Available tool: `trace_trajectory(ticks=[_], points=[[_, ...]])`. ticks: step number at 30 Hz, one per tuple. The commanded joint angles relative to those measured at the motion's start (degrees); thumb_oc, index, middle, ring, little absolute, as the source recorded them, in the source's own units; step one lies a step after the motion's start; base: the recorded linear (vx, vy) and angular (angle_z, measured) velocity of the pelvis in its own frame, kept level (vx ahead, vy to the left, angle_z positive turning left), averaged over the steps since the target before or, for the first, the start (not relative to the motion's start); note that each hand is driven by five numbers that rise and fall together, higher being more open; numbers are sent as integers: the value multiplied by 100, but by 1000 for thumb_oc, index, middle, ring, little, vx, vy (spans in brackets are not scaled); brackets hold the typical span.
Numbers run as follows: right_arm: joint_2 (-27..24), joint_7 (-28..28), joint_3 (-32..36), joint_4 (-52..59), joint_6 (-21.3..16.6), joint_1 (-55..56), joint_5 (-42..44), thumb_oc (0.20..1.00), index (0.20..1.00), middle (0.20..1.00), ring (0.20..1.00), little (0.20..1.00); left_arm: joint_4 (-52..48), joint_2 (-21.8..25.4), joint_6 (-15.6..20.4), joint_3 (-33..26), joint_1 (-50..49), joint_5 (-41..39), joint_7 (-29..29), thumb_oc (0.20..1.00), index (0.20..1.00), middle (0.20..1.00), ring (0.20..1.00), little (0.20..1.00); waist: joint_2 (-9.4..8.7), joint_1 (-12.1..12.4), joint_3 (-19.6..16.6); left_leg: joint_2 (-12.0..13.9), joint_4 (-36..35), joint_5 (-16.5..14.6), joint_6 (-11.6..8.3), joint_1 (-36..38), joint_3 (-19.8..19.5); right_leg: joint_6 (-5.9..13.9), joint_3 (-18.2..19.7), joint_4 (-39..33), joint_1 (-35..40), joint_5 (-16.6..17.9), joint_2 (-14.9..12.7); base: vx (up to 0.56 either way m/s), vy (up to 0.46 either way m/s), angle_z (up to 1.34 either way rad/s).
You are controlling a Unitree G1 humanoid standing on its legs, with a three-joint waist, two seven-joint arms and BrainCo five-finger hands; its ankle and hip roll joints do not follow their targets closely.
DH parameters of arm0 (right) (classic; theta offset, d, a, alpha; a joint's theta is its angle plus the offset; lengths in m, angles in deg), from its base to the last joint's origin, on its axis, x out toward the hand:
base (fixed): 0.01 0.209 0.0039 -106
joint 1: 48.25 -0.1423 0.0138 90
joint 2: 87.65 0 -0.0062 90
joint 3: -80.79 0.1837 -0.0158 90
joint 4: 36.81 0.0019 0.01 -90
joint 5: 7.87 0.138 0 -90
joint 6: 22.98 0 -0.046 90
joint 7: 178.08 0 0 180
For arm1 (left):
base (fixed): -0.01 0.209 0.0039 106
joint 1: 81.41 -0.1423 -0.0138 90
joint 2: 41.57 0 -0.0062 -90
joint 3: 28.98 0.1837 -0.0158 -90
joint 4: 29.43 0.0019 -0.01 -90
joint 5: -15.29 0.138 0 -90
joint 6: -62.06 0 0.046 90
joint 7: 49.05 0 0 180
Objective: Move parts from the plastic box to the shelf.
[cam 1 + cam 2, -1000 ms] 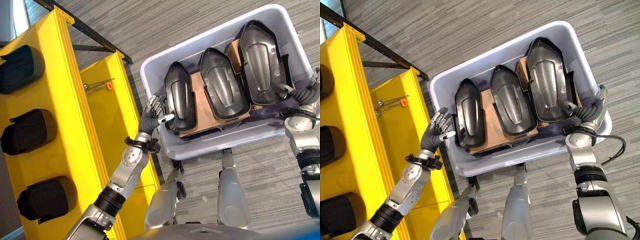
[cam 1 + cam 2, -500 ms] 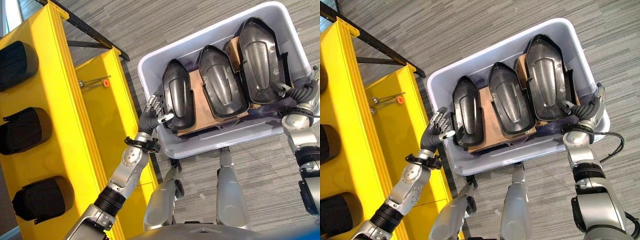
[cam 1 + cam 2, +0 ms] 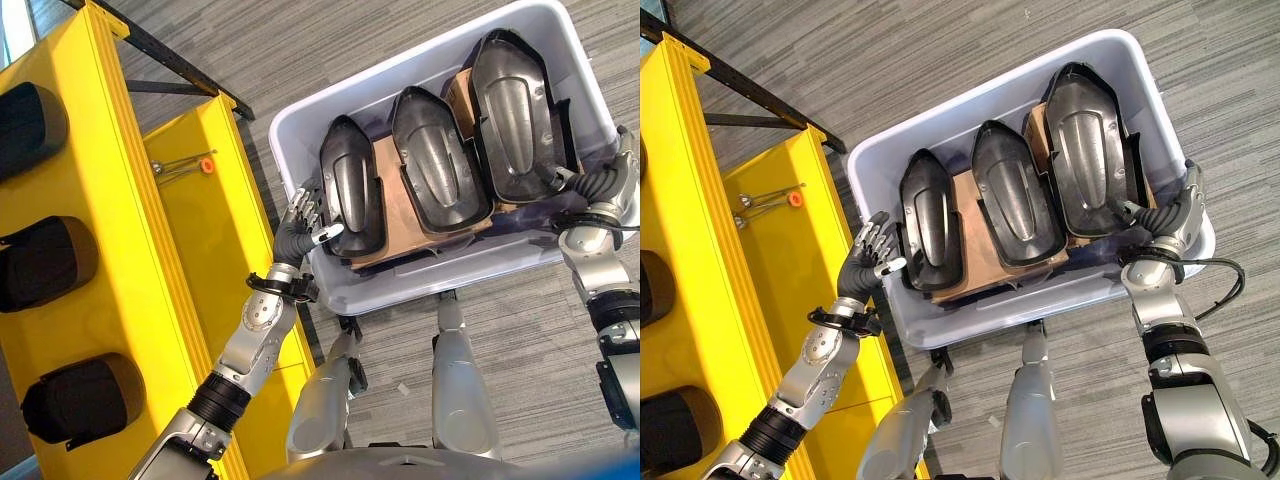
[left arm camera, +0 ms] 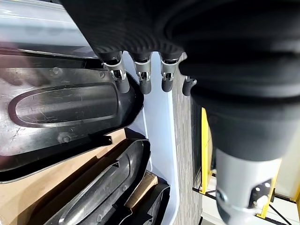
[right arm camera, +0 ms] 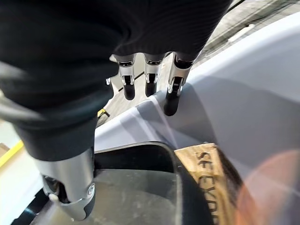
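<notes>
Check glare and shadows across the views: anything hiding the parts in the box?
Left eye view: soft highlights streak the glossy black parts, contours readable. Left wrist view: the left robot hand shades the nearest part's end. Right wrist view: the right robot hand casts a grey shadow on the plastic box wall.

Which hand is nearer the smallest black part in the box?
Left. The left hand is at the smallest black part, thumb over its edge; the right hand is at the box's opposite end.
</notes>
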Motion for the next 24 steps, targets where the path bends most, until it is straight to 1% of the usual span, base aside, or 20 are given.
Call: trace_trajectory(ticks=[1, 8, 13, 18, 24], points=[[-34, -42, -333, 68, -183, -603, -242, 1000, 1000, 1000, 1000, 1000, -158, -96, 348, 44, 349, 161, -27, 1000, 1000, 1000, 1000, 1000, -28, 145, -103, 248, 85, -95, -339, 576, -434, 119, -95, 687, -53, -534, -4, 0, 0, 0], [25, -56, -342, 203, -176, -553, -316, 1000, 1000, 1000, 1000, 1000, -167, -107, 355, 40, 318, 149, -8, 1000, 1000, 1000, 1000, 1000, -20, 164, -118, 243, 80, -98, -332, 572, -447, 113, -108, 688, -56, -540, 0, 0, 0, 0], [88, -20, -247, 614, -212, -394, -447, 1000, 1000, 1000, 1000, 1000, -143, -142, 364, -1, 324, 171, -44, 1000, 1000, 1000, 1000, 1000, -33, 140, -126, 240, 75, -100, -330, 575, -451, 110, -108, 683, -70, -531, 9, 0, 0, 0], [214, 195, 75, 1468, -252, 27, -827, 1000, 1000, 1000, 1000, 1000, -181, -149, 379, -83, 279, 271, -92, 1000, 1000, 1000, 1000, 1000, -63, 93, -137, 234, 74, -133, -310, 578, -448, 104, -106, 703, -99, -551, 26, 0, 0, 0], [284, 220, 205, 1838, -275, 287, -1000, 1000, 1000, 1000, 1000, 1000, -208, -138, 385, -93, 220, 312, -107, 1000, 1000, 1000, 1000, 1000, -88, 71, -156, 231, 77, -137, -305, 575, -461, 102, -110, 712, -108, -553, 31, 0, 0, 0]])
